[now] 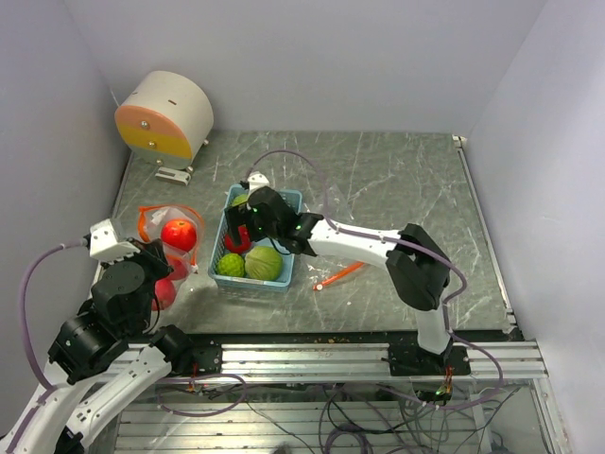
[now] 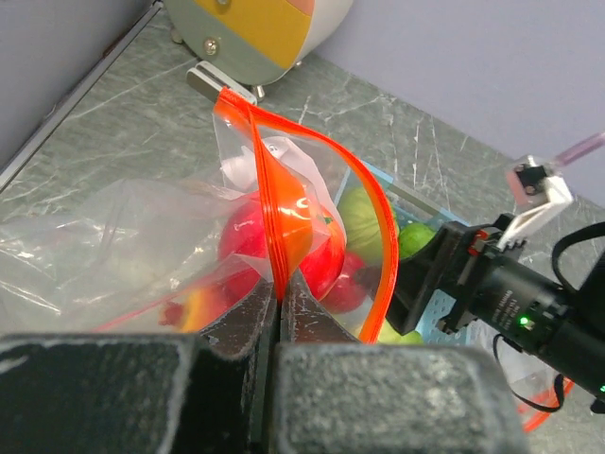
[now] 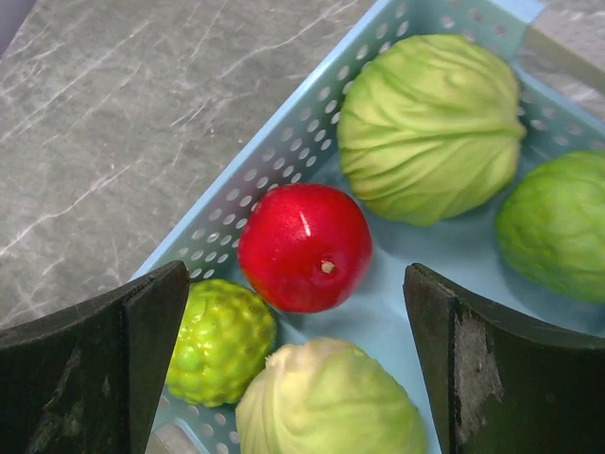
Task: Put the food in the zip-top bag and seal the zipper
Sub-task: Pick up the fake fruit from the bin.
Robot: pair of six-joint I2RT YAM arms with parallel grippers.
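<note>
Food is split between two places: at least one red apple (image 1: 179, 233) lies inside the zip-top bag (image 1: 151, 222) at the left of the desk (image 1: 397, 189), while a second red apple (image 3: 304, 248), ribbed cabbage heads (image 3: 430, 128) and a knobbly lime-green ball (image 3: 219, 340) sit in the light blue tray (image 3: 284, 161) just right of the bag. The left pincer (image 2: 279, 303) is clenched on the bag's orange zipper strip (image 2: 269, 208), holding the mouth up and open. The right pincer (image 3: 295, 274) hangs released, jaws wide, straddling the tray's apple without touching it. The step in hand looks like a pick: the next move calls for lowering, closing on that apple and carrying it left into the bag mouth, with sealing left for last.
</note>
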